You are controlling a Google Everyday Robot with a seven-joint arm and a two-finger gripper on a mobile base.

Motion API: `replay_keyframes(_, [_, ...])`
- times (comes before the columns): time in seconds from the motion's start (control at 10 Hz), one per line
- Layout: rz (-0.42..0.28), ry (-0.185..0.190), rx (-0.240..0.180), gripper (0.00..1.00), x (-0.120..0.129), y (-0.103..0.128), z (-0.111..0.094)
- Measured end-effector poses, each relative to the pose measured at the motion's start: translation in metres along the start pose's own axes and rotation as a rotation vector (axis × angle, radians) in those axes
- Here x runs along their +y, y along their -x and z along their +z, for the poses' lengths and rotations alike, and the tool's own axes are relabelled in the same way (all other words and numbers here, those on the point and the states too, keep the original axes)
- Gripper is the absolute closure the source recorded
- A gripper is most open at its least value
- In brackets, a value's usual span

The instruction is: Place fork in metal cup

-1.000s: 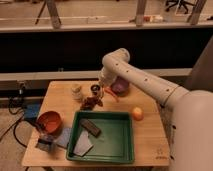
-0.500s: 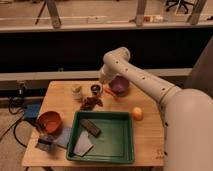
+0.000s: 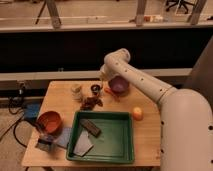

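Note:
The metal cup (image 3: 95,89) is a small grey cylinder with a dark inside, standing at the back middle of the wooden table (image 3: 150,135). My gripper (image 3: 103,81) hangs from the white arm (image 3: 135,77), just above and to the right of the cup, between it and the purple bowl (image 3: 119,85). A thin orange-red thing (image 3: 110,93) lies on the table just in front of the bowl; it may be the fork. I cannot tell whether the gripper holds anything.
A cream jar (image 3: 76,91) stands left of the cup, with a brown lump (image 3: 90,103) in front of it. A green tray (image 3: 122,150) holds a dark bar (image 3: 91,127) and a grey piece (image 3: 83,145). An orange fruit (image 3: 137,113) and a red bowl (image 3: 49,122) flank the tray.
The gripper has moved a little from over the cup and brown lump and shifted slightly right, towards the purple bowl. The things on the table have not moved.

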Motion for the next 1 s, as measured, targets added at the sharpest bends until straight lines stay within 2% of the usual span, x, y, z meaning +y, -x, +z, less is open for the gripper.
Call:
replay_keyframes(0.5, [0.061,-0.029,0.023,1.00,-0.004,-0.017,0.016])
replay_keyframes(0.9, [0.056,-0.057,0.043,1.00,-0.011,-0.022,0.028])
replay_keyframes(1.0, [0.039,-0.074,0.047,1.00,-0.011,-0.024,0.033])
